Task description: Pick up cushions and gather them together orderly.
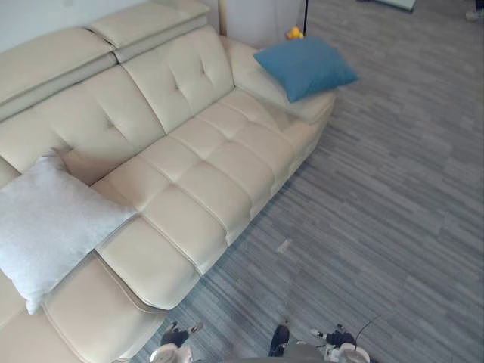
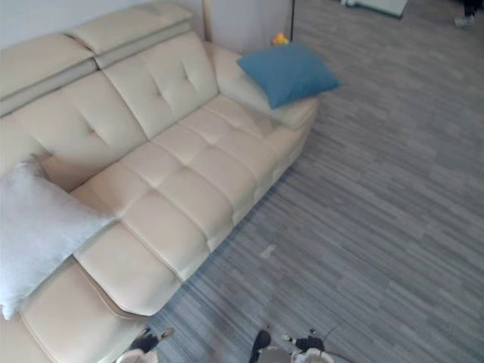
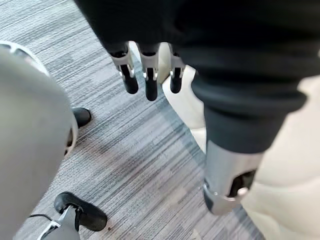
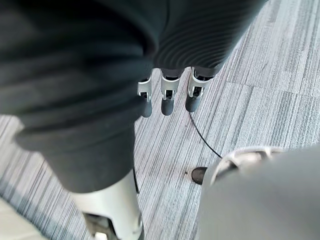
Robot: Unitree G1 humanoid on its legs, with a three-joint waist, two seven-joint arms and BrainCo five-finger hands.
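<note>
Two cushions sat well apart at opposite ends of a cream sofa (image 1: pixel 204 166) that ran slantwise across the head views. The blue cushion (image 1: pixel 305 66) lay flat on top of the armrest at the far right end, with a small yellow thing (image 1: pixel 294 33) just behind it. It was close to square, so no long axis stood out. It was turned askew to the armrest like a diamond, with one corner pointing out over the grey striped floor (image 1: pixel 393 212) and the opposite corner pointing back toward the backrest. The white cushion (image 1: pixel 49 227) rested on the seat at the near left end, up against the backrest. One of its corners pointed along the seat toward the middle of the sofa, another pointed down toward the seat's front edge, and its far side was cut off at the edge of the view.

The left hand (image 3: pixel 150 75) hung above the floor beside the sofa's front edge, its fingers straight and side by side, the thumb apart, holding nothing. The right hand (image 4: pixel 167 95) hung over the bare floor, its fingers likewise straight, close together and empty.
</note>
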